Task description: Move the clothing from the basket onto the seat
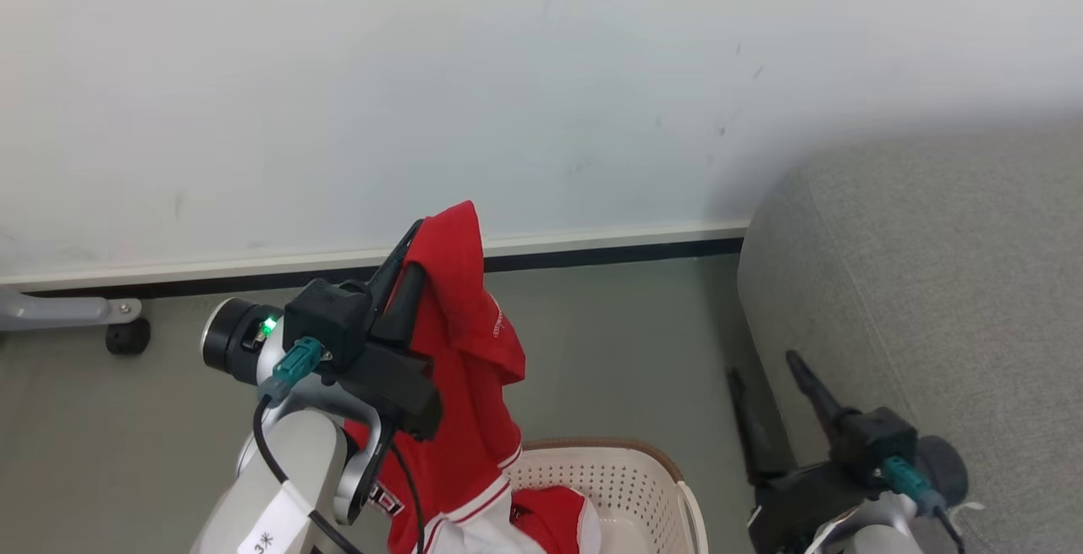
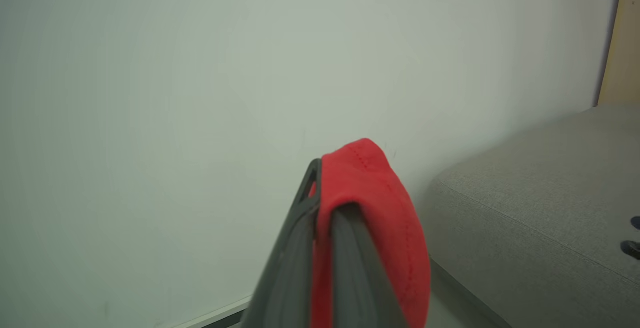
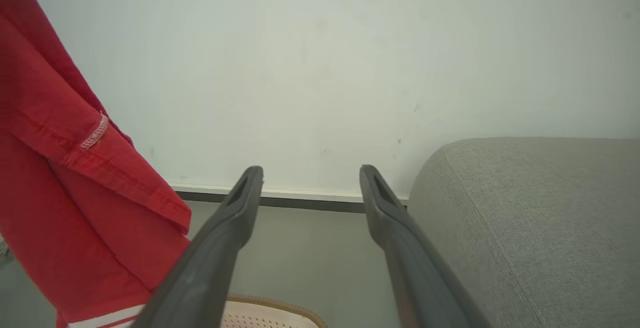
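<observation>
Your left claw [image 1: 413,241] was clamped shut on a bright red soft fabric sports garment [image 1: 465,342] with white striped trim, holding it up in the air in front of the pale wall [image 1: 541,72]. In the left wrist view you could see the left claw [image 2: 325,203] with both dark fingers [image 2: 292,248] pressed together, the red fabric [image 2: 370,178] pinched between them and folded over the tips. The rest of it hung down past the wrist. Its white-trimmed lower end dropped toward the small cream-white perforated plastic laundry basket with a brown rim [image 1: 626,478] at the bottom of the head view. I couldn't tell whether the hem touched the basket, since the frame cut it off there.

A second bit of red and white clothing [image 1: 550,516] lay inside the basket, right beside the hanging one.

Your right claw [image 1: 766,368] was wide open and holding nothing. It sat low at the right, just beside the front edge of the large light grey fabric-upholstered sofa seat [image 1: 931,283]. From its own camera, the right claw [image 3: 310,173] had its two fingers well apart, with the hanging garment [image 3: 65,178] off to the left, the basket rim [image 3: 270,313] peeking in below and the seat [image 3: 525,218] on the right.

The seat [image 2: 525,203] stood to the right of the basket, with grey-green floor [image 1: 609,351] between them. A grey metal leg with a black caster [image 1: 129,336] sat by the wall at far left.
</observation>
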You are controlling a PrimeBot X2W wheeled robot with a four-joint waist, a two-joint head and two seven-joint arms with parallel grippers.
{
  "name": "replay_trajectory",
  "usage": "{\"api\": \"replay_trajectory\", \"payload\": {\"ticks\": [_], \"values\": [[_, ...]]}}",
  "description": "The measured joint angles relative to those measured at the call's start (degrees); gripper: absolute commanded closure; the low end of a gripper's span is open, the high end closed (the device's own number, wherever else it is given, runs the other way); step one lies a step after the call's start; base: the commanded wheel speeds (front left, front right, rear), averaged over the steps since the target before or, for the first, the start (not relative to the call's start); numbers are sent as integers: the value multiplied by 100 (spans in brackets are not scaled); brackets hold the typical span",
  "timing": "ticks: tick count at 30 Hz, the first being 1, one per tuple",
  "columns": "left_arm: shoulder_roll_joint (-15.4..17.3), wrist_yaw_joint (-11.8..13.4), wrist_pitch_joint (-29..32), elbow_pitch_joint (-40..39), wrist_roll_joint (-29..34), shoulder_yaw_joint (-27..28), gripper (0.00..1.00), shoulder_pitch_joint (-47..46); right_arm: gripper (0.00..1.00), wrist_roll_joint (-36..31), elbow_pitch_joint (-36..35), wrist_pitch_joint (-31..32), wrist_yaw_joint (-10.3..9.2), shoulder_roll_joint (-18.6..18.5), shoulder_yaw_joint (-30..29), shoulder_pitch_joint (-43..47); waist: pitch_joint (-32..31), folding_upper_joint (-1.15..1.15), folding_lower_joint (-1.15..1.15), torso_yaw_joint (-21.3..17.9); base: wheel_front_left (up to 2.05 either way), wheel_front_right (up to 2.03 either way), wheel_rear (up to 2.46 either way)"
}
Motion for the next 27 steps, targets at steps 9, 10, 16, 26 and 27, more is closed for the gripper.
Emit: {"api": "replay_trajectory", "payload": {"ticks": [9,10,16,26,27], "values": [[-22,3,308,-370,0,-74,100,-48,0,-226,174,0,348,14,886,-75,-159,0,1,23,0,0,0],[-41,3,348,-379,0,-97,100,-69,0,-243,209,1,382,19,984,-116,-165,0,1,30,0,0,0],[-125,-3,547,-539,1,-258,100,-184,0,-288,543,0,490,23,1548,-359,-203,1,1,111,0,0,0],[-264,-56,889,-843,-2,-599,100,-402,0,19,1154,8,524,21,2418,-964,-252,1,1,361,0,0,0],[-277,-56,899,-864,-4,-621,100,-402,0,89,1199,9,524,21,2485,-995,-255,1,1,383,0,0,0]]}}
